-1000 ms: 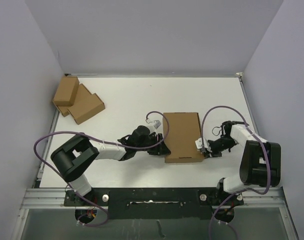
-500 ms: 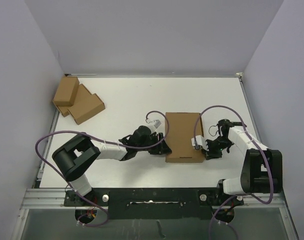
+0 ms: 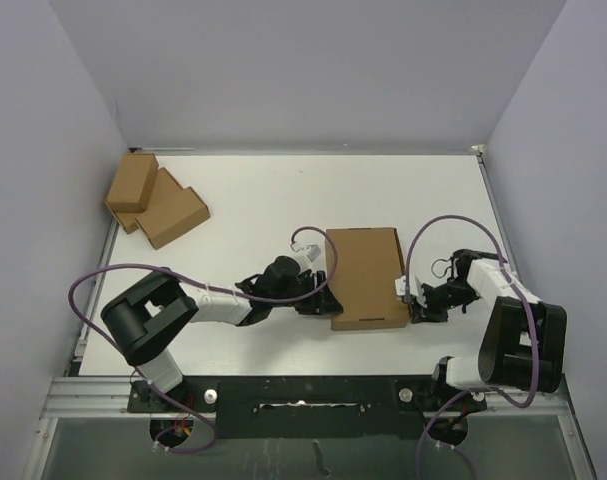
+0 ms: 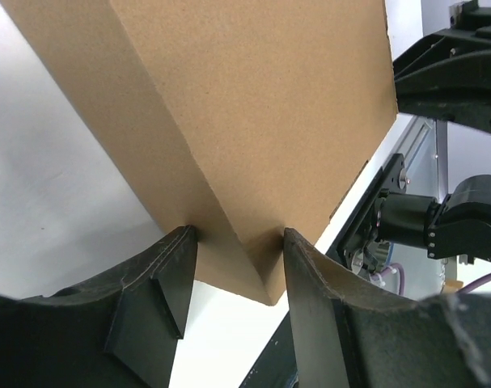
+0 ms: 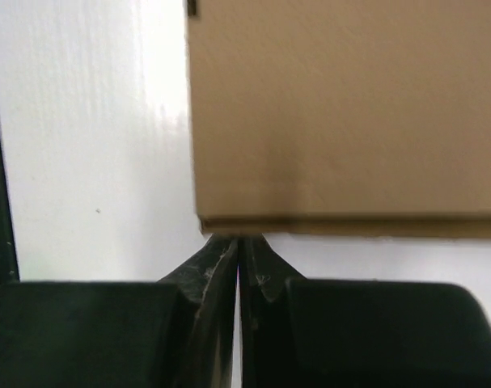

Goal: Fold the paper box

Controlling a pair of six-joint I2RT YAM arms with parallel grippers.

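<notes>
One corner, near-left, of the paper box (image 3: 365,272) is clamped by left fingers (image 4: 160,283), apparently braced against closed right fingers (image 5: 217,267).

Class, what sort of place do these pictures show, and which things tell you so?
Probably a robot lab cell: a white table boxed in by plain walls, two robot arms bolted to a metal rail at its edge, and a cardboard box between them.
</notes>
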